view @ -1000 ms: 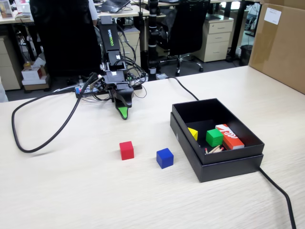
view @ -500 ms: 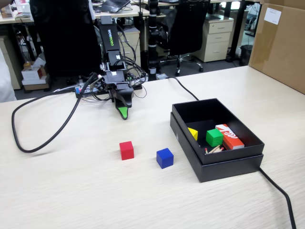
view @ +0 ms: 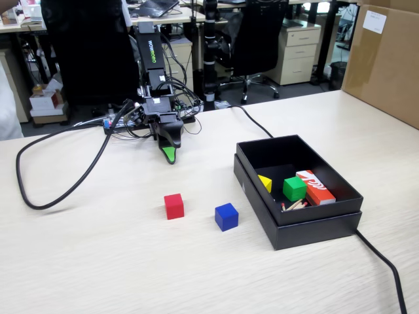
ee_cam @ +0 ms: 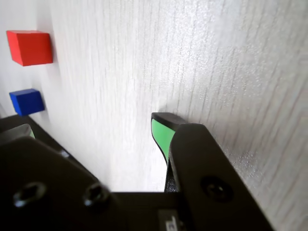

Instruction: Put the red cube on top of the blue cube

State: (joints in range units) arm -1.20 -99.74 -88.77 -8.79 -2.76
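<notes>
Bright even office light, soft short shadows, fixed view sharp, wrist view foreground blurred

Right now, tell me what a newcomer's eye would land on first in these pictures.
The red cube and the blue cube stand out first, sitting apart side by side on the pale wooden table, red to the left in the fixed view. To their right sits an open black box holding a green cube, a yellow piece and a red-and-white box. Behind the cubes, the arm's hand points its green tip down at the table.
</notes>
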